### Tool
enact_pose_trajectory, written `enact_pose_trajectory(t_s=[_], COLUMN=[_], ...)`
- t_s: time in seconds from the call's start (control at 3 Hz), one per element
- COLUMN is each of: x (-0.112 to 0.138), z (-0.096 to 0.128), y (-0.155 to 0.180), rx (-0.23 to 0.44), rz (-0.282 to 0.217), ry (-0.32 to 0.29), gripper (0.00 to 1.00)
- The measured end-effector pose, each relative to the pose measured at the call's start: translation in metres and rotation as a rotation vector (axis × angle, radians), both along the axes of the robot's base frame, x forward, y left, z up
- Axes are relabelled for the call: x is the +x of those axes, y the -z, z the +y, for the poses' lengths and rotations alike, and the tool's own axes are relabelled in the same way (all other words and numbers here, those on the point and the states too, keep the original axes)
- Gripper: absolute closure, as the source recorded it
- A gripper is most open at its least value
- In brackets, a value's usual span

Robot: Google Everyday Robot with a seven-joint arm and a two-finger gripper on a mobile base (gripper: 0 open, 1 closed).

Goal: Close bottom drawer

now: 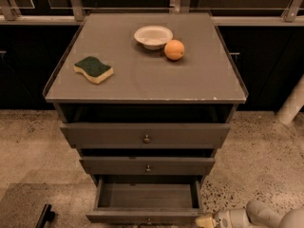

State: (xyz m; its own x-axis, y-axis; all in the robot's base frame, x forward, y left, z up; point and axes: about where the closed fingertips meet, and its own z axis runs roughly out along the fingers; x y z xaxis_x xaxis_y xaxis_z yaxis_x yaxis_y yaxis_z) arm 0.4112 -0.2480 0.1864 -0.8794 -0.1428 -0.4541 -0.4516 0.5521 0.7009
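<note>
Speckled floor [266, 165] spreads on both sides of the bench [199, 82]. On the right it gives open room between the drawers and the picture edge. Nearest, at the bottom right corner, is my hand [205, 221]. It is low over the floor and points left, with its pale tip just beside the right end of the front panel of the bottom drawer [142, 216]. Whether the tip touches the panel I cannot tell. My hand is closed; whether it holds something, I also cannot tell. My arm behind it is cut off by the lower edge.

The bottom drawer is pulled far out toward me, so its inner floor and side walls are visible. Its front panel lies at the very bottom edge, and its knob [148, 220] is wholly in view. At the bottom left a dark bar [45, 216] lies on the floor, also cut off; what it is I cannot tell.

Above come the middle drawer [118, 166] and the wider top drawer [104, 136], each with a small knob in the centre. Under the bench top there is a dark gap.

On the bench a green and yellow sponge [93, 69] lies near the left edge. Farther back stands a white bowl [153, 36], with an orange [174, 50] just beside it on the right. Behind is a metal rail [38, 19] over dark cabinets, hard to make out. A white post [292, 103] is cut off at the right edge.
</note>
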Motion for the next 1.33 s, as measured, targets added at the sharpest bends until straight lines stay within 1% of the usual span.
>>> enact_pose_trajectory(t_s=[0.33,0.67,1.0,1.33], x=[0.009,0.026,0.058,0.058], z=[0.001,0.002,0.008,0.008], y=[0.004,0.006,0.002,0.002], rx=[-0.017,-0.043,-0.081,-0.081], rz=[-0.005,-0.021,-0.058,-0.058], ry=[-0.006,-0.006,-0.003,-0.003], gripper=[1.0,1.0,1.0,1.0])
